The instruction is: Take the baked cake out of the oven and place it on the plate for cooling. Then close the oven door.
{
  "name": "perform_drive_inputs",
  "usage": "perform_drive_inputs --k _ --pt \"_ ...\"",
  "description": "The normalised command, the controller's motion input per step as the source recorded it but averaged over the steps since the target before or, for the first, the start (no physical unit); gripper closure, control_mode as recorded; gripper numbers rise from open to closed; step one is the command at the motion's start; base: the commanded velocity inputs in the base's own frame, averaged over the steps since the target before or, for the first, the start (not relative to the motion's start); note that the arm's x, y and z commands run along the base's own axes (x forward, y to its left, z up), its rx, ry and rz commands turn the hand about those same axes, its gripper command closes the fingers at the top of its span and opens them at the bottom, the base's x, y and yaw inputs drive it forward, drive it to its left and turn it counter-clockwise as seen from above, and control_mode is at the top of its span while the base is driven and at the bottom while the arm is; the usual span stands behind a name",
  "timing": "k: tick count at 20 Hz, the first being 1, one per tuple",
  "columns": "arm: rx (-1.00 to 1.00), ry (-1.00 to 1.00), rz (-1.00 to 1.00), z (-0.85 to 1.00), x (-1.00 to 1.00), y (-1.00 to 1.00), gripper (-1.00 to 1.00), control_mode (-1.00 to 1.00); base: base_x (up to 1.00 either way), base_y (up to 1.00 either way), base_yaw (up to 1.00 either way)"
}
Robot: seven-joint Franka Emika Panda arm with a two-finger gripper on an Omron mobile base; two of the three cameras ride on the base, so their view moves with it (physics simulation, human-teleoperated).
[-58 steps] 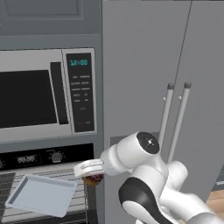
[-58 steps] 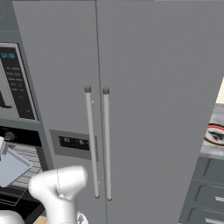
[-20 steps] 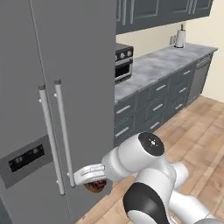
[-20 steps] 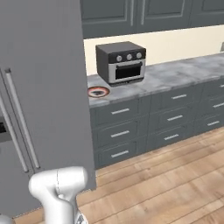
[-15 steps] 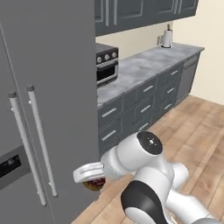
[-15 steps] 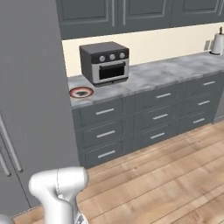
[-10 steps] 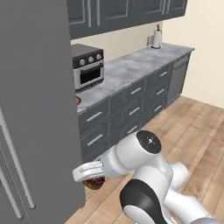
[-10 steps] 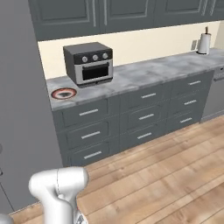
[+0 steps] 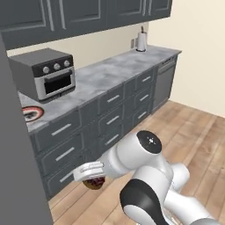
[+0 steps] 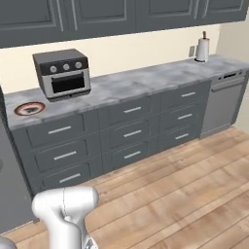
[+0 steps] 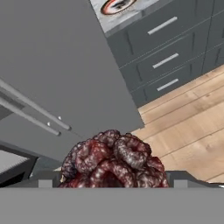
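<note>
The baked cake (image 11: pixel 114 161) looked lumpy and slightly glossy, dark reddish brown. The worktop (image 10: pixel 146 80) was mottled grey stone, the floor (image 10: pixel 185 185) pale wood planks. The cabinet fronts (image 10: pixel 131 129) were matt grey with metal bar handles.

Bottom of the baked cake (image 11: pixel 114 162) hidden behind the gripper in the hand view. In the left base view, cake (image 9: pixel 93 183) half tucked under the gripper (image 9: pixel 89 172). Pattern on the plate (image 10: pixel 29 108) too small to make out. Plate (image 11: pixel 119 5) cut by the top edge in the hand view. Fridge (image 9: pixel 17 176) cut off at the left edge.
</note>
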Motion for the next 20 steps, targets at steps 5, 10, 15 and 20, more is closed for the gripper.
perform_drive_inputs --k 5,10,15,20 --pt "0.0 0.0 0.0 0.0 0.0 0.0 1.0 1.0 0.49 -0.77 0.0" --pt "0.0 0.0 0.0 0.0 0.0 0.0 1.0 1.0 0.6 -0.55 0.01" --pt "0.0 0.0 0.0 0.0 0.0 0.0 1.0 1.0 0.73 -0.01 0.08" --pt "0.0 0.0 0.0 0.0 0.0 0.0 1.0 1.0 0.65 0.25 0.11"
